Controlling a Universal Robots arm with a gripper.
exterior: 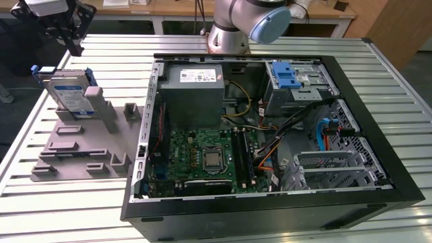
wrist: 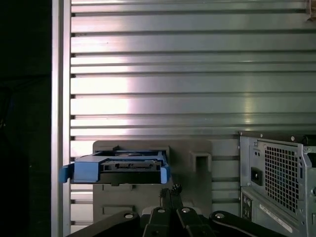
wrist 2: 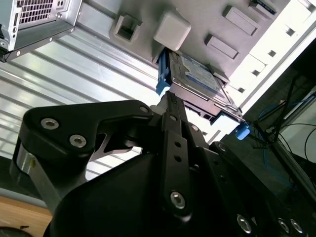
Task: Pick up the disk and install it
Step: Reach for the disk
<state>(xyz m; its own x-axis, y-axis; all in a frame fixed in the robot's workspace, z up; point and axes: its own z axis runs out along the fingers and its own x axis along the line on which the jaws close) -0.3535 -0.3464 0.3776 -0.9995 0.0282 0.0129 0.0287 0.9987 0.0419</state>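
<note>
Claw (exterior: pixel 74 46) pinched narrow, holding nothing, clear of the disk (exterior: pixel 72 96). Disk stands on edge in the grey fixture (exterior: pixel 74 147) on the worktop (exterior: pixel 68 212), at 9 o'clock of the case (exterior: pixel 270 205) in the exterior view. There, disk lies at 6 o'clock from the claw, top edge running 9-to-3. Pick not yet made.

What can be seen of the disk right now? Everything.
The disk is a flat silver-grey drive with a white-and-blue label. It sits in a blue plastic carrier frame whose tabs stick out at its ends. It stands on edge, slotted into the grey fixture on the slatted table, to the exterior view's left of the open computer case. The fixture alone touches it. The gripper hangs above it, apart, jaws shut.
</note>
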